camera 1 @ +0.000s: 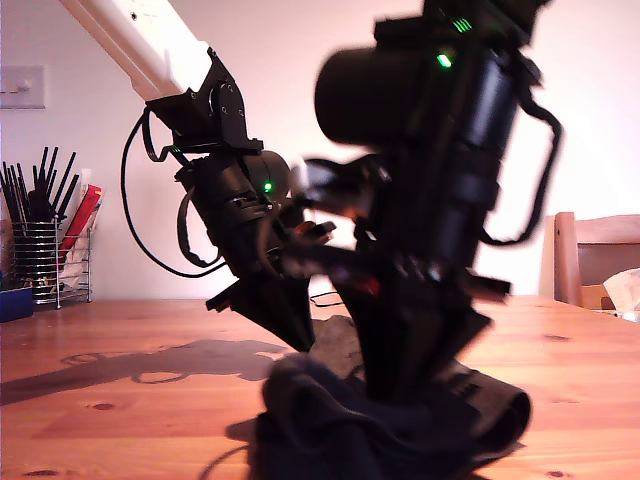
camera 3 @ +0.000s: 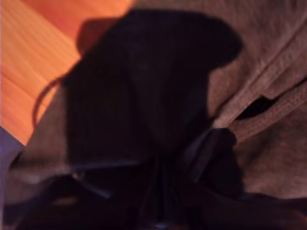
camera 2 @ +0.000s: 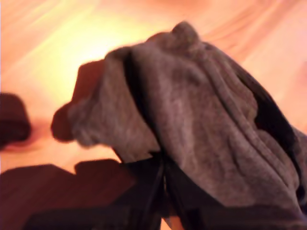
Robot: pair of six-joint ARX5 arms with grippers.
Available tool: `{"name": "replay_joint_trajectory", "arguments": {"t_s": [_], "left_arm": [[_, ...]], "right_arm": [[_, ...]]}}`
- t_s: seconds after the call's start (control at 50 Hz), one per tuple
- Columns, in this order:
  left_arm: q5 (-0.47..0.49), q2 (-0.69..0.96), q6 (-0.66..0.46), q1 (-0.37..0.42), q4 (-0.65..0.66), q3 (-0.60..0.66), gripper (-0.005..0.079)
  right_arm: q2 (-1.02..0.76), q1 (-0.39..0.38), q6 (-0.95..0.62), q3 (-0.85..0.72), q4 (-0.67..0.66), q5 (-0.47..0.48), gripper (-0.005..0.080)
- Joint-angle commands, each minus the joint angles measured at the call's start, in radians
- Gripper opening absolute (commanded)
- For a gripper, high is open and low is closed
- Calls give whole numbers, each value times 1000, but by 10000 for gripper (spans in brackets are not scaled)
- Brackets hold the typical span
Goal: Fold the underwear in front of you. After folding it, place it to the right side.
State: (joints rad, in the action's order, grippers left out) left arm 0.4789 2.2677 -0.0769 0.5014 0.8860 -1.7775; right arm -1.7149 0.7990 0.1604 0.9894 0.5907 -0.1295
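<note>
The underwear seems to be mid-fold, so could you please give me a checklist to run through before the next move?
1. My first gripper shut on the underwear: ok, cloth bunched at the jaws.
2. My second gripper shut on it: ok, likewise.
3. Fold finished: not ok, the underwear is a rumpled heap.
4. Table bare beside the heap: ok.
5. Which arm is which in the exterior view: cannot tell.

my first gripper (camera 2: 163, 189) and my second gripper (camera 3: 160, 191) — fingers closed, both pointing down

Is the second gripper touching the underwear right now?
Touching. In the second wrist view, my second gripper has its jaws closed together with the underwear bunched and pinched between them, cloth folds running straight into the closed tips.
</note>
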Motion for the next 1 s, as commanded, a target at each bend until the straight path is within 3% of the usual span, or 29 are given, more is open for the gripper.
{"name": "replay_joint_trajectory", "arguments": {"t_s": [0.0,0.22,0.66,0.84,0.98], "left_arm": [[4,42,-12,-6,16,2,-20],[53,11,-10,-56,50,2,-20],[434,8,16,-126,-14,2,-20],[430,11,55,-88,-96,2,-20],[350,24,78,-53,-159,2,-20]], "right_arm": [[-16,-1,5,-14,-14,2,-13],[-17,-1,5,-21,-51,2,-13],[-29,-1,5,-26,-66,1,-13],[-29,-1,5,-26,-67,-3,-13],[-29,-1,5,-26,-66,-6,-13]]}}
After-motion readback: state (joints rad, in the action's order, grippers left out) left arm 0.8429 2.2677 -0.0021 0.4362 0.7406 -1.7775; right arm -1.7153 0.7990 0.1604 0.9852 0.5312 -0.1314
